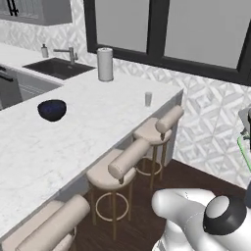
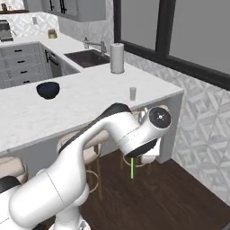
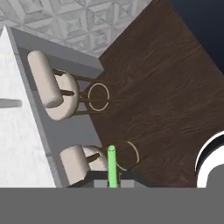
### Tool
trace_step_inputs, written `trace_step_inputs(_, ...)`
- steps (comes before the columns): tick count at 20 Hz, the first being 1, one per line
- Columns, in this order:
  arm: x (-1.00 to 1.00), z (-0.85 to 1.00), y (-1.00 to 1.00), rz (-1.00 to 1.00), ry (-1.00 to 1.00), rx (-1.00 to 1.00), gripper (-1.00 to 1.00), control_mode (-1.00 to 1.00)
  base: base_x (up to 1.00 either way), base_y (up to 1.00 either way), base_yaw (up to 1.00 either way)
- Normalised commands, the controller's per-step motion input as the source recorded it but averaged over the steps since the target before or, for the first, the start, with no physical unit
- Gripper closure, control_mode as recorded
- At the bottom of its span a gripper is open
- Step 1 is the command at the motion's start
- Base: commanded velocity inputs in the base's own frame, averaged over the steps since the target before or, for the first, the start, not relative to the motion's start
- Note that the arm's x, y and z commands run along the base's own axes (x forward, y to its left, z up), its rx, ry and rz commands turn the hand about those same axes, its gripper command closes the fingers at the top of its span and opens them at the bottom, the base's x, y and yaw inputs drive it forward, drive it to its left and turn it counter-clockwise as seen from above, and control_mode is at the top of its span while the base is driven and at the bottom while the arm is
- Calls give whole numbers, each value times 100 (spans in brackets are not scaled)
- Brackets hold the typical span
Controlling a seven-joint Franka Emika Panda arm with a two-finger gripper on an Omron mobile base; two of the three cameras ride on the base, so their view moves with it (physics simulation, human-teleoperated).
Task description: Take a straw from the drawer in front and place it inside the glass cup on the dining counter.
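White marble tabletop (image 1: 98,127) runs from the lower left to the centre of the left base view, with beige bar stools (image 1: 147,135) along its near edge over a dark wood floor (image 2: 179,197). Near its far end stands the glass cup (image 1: 148,99), small and clear. A dark blue bowl (image 1: 52,110) sits at the left, a white paper-towel roll (image 1: 105,64) further back. In the hand view, bottom centre, the hand (image 3: 112,183) has its fingers pressed together on the green straw (image 3: 112,166). In the right base view the straw hangs below the wrist, well apart from the cup.
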Motion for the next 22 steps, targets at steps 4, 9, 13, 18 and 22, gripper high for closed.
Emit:
trace_step_inputs(4, 0, 0, 0, 0, 0, 0, 100, 100, 67, -74, 37)
trace_step_inputs(9, 0, 0, 0, 0, 0, 0, 100, 100, 60, -69, 41)
trace_step_inputs(13, 0, 0, 0, 0, 0, 0, 100, 100, 53, -65, 44)
trace_step_inputs(18, 0, 0, 0, 0, 0, 0, 100, 100, 50, -64, 43)
trace_step_inputs(22, 0, 0, 0, 0, 0, 0, 100, 100, 59, -29, 39)
